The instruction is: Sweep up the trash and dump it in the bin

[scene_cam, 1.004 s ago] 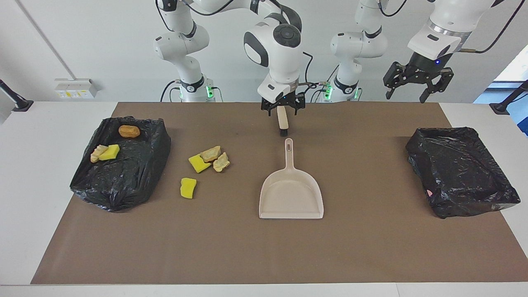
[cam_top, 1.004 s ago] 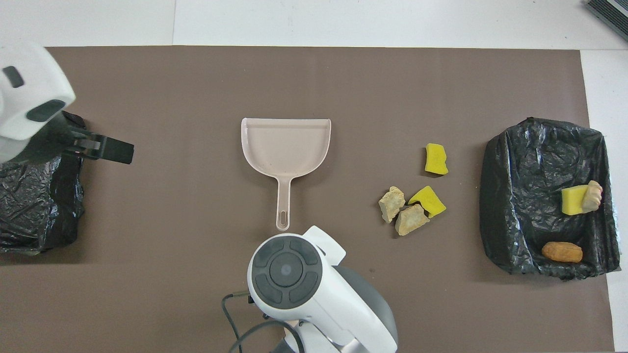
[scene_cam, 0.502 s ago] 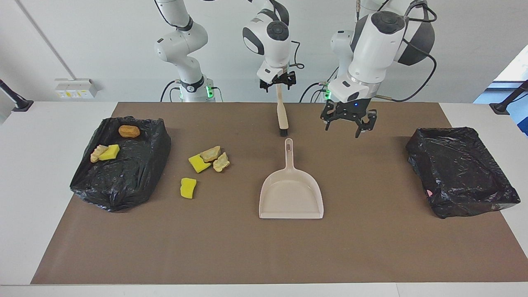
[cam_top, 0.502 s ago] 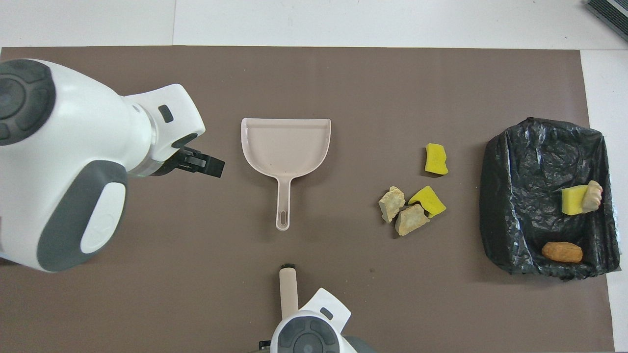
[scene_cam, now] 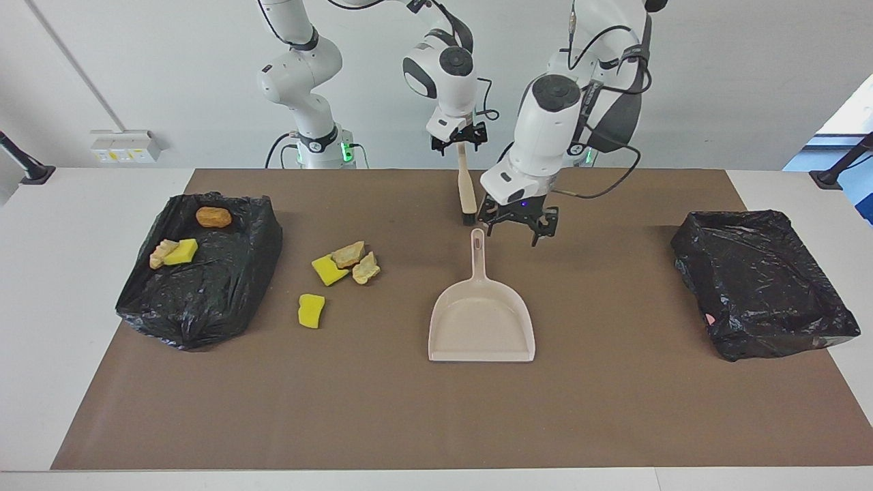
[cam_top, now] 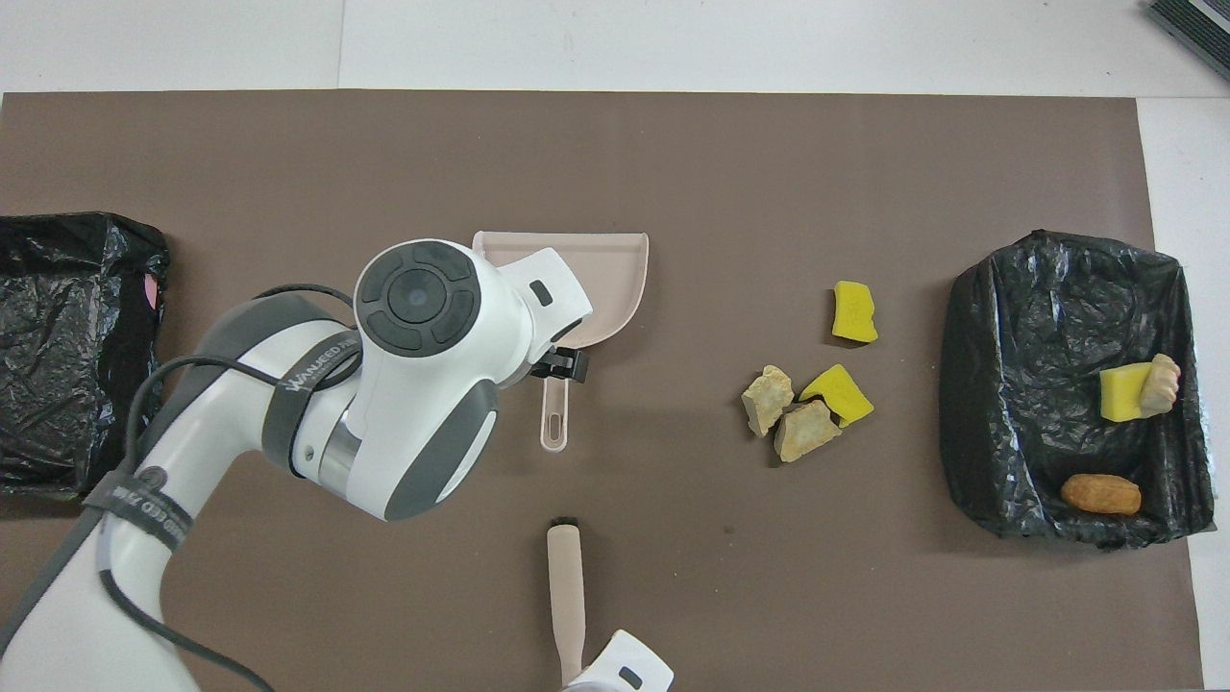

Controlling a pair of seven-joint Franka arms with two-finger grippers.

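Note:
A beige dustpan (scene_cam: 481,320) (cam_top: 601,274) lies mid-mat, its handle (scene_cam: 477,245) pointing at the robots. My left gripper (scene_cam: 513,232) hangs open well above the mat, beside the handle's end. In the overhead view its wrist covers part of the pan. My right gripper (scene_cam: 459,140) is open above a beige brush (scene_cam: 466,194) (cam_top: 565,596), which lies on the mat. Loose trash lies toward the right arm's end: two yellow sponge bits (scene_cam: 312,310) (cam_top: 853,312) and tan lumps (scene_cam: 358,261) (cam_top: 788,415). Three more scraps (scene_cam: 213,217) lie in the black-lined bin (scene_cam: 204,293) (cam_top: 1019,317).
A second black-lined bin (scene_cam: 764,279) (cam_top: 67,327) stands at the left arm's end of the brown mat. Bare mat lies between it and the dustpan, and on the side of the dustpan farther from the robots.
The left arm swung from over its end's bin to the dustpan handle and came down. The right gripper came down and drew back toward the robots.

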